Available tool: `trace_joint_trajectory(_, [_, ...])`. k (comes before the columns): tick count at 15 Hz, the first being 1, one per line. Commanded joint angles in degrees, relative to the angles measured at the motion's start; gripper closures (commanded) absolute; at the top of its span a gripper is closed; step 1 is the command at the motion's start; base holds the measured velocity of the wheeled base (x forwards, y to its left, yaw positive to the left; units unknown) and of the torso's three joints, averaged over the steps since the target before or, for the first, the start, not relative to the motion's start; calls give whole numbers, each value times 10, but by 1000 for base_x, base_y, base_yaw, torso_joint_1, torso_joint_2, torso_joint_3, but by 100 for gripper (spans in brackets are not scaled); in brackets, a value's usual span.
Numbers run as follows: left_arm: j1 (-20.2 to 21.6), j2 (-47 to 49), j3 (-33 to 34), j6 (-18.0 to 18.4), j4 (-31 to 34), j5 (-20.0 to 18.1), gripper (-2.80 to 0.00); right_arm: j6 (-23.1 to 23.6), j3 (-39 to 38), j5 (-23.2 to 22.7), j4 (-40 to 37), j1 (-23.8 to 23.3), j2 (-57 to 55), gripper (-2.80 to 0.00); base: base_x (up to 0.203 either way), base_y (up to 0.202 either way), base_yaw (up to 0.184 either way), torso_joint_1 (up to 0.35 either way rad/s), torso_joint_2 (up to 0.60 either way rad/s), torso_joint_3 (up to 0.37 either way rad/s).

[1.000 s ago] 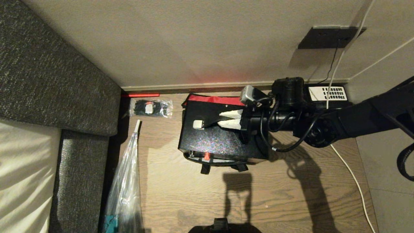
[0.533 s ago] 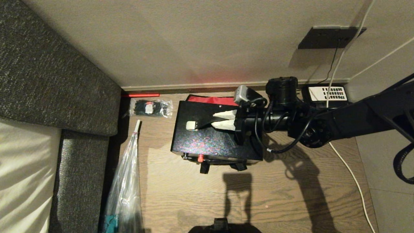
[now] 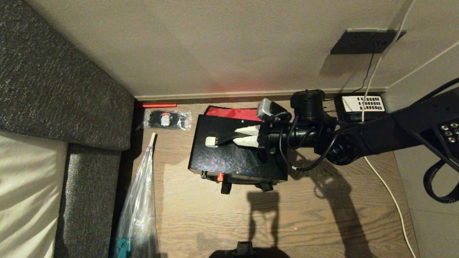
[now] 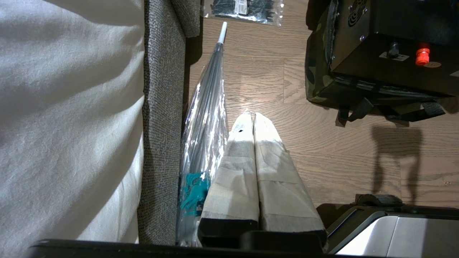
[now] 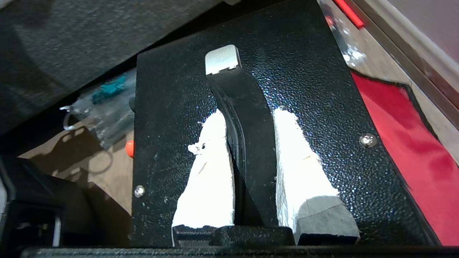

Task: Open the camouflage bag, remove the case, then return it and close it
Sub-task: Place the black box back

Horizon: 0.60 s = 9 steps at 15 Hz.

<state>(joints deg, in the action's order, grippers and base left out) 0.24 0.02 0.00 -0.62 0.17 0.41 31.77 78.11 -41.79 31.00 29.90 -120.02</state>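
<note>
The black case [image 3: 229, 157] hangs from its arched black handle [image 5: 247, 143], and my right gripper [image 3: 238, 136] is shut on that handle, one white finger on each side. The case sits partly out of the open camouflage bag [image 4: 315, 82], tilted over it; the bag's red lining [image 3: 233, 112] shows behind the case and its strap handles [image 3: 226, 187] stick out in front. A red-orange knob [image 4: 422, 56] marks the case's front side. My left gripper [image 4: 249, 116] is parked over the floor by the sofa, shut and empty.
A grey sofa [image 3: 64, 89] fills the left. A wrapped umbrella [image 3: 138, 200] lies along it. A clear packet of black ties [image 3: 166, 119] lies by the wall. A black telephone [image 3: 362, 104] and a white cable [image 3: 391, 200] are on the right.
My right gripper has carried the case by its handle a little to the left, so less of the bag's front rim shows beneath its front edge. The left arm has not moved.
</note>
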Motion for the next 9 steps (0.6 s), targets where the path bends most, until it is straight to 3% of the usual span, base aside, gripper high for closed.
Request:
trace_joint_trajectory(1, [0, -1, 2, 0, 0, 0, 0, 2, 12, -1, 2, -11, -12, 0, 0, 0, 0, 0, 0, 0])
trace_joint_trajectory(9, [0, -1, 2, 0, 0, 0, 0, 1, 54, -1, 1, -31, -28, 0, 0, 0, 0, 0, 0, 0])
